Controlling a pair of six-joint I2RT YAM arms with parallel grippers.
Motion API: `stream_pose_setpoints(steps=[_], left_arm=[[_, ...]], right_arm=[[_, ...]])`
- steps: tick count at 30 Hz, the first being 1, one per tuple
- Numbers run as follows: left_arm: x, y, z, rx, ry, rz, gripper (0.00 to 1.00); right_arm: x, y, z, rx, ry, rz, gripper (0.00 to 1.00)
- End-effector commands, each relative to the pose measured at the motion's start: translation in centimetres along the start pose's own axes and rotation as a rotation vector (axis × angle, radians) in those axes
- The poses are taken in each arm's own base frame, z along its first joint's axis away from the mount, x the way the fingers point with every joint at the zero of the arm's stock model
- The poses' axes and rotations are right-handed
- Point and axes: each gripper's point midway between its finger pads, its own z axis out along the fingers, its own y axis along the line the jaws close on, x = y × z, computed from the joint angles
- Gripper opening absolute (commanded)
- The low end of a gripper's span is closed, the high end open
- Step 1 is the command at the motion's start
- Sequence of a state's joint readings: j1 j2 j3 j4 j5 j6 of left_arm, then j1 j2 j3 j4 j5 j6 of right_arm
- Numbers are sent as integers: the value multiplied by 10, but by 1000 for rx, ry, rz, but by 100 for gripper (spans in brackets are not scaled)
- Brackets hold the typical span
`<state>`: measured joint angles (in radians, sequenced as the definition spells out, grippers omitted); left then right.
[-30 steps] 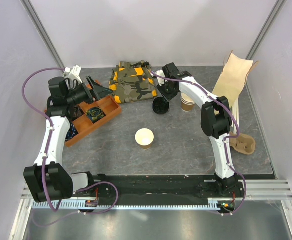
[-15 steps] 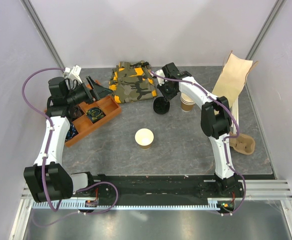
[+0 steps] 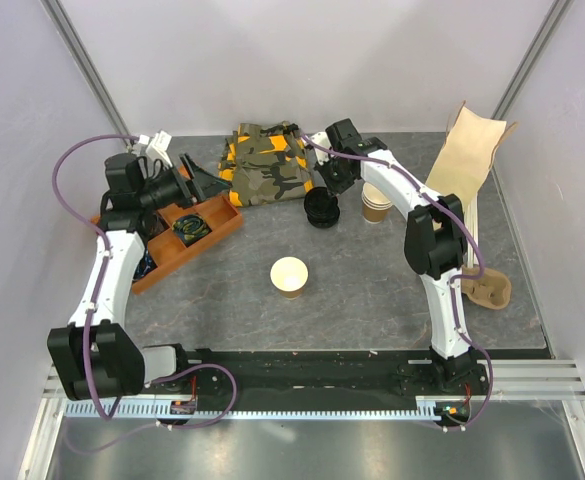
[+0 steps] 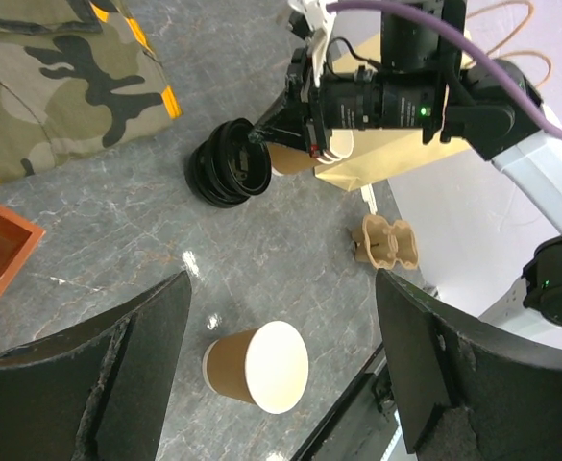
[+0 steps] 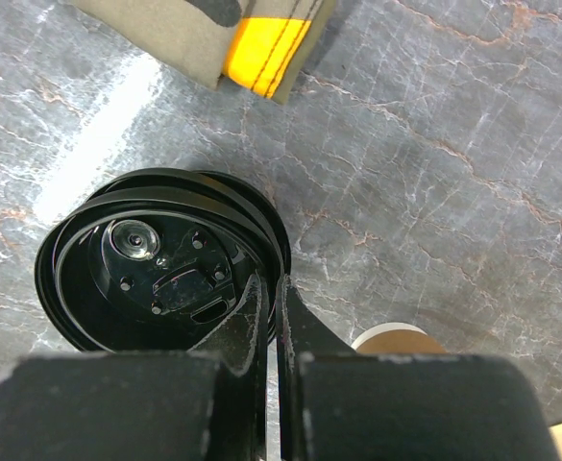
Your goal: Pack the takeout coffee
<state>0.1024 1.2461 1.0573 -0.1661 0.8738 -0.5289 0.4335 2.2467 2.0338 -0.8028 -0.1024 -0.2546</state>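
Observation:
No lidded takeout coffee is in view. A lidless brown paper cup [image 3: 289, 276] [image 4: 256, 370] stands alone mid-table. Behind it lies a black plastic lid [image 3: 322, 210] [image 4: 228, 175] [image 5: 160, 259], underside up, seemingly nested on others. My right gripper [image 3: 325, 193] [image 5: 269, 283] [image 4: 257, 137] is shut on that lid's near rim, one finger inside and one outside. My left gripper [image 3: 187, 180] [image 4: 281, 288] hangs open above the orange tray, with nothing between its fingers, looking across at the cup.
A stack of tan cups [image 3: 375, 205] [image 5: 396, 338] stands just right of the lid. A camouflage cloth [image 3: 267, 165] [image 5: 232, 38] lies behind it. An orange tray [image 3: 187, 240] sits left. A paper bag [image 3: 467, 155] and a cardboard cup carrier [image 3: 487, 290] [image 4: 388, 242] are at the right.
My right gripper has closed on the lid's rim, and the lid has shifted slightly back and left. The left gripper has moved a little to the right.

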Motion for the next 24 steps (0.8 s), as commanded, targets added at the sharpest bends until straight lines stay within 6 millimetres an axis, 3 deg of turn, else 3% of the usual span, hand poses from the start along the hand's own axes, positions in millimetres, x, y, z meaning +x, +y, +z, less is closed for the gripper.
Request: stream_pose_setpoints(steps=[1,3,6,9,10,12,13,14,16,19,24], left_arm=[[12,-12,17,54,42,131,84],[20,-16,28,66,67,189,84],[35,-30,42,161,114,422,83],[46,-44,54,288,136,752,82],[50,-45,62,340,136,938,82],[59,-50,67,410,165,1103,83],[64,-55,75,466,159,1290,84],[72,-46,84,484,195,1364,84],[82,-47,98,552,206,1578,82],[99,-32,127,616,234,1755,78],[125,-13,167,718,261,1884,65]], right_arm=[[-27,0,-28,-8,-83,-1,0],[-26,0,-28,-9,-77,-5,0],[-23,0,-26,-8,-67,-13,0],[-24,-1,-26,-9,-63,-17,0],[-23,-1,-24,-11,-57,-14,0],[-26,0,-25,-15,-60,-15,0],[-25,0,-23,-20,-56,-15,0],[-26,0,-23,-22,-55,-12,0],[-26,2,-23,-30,-51,-9,0],[-22,3,-20,-42,-37,-4,0],[-21,3,-17,-41,-26,-6,0]])
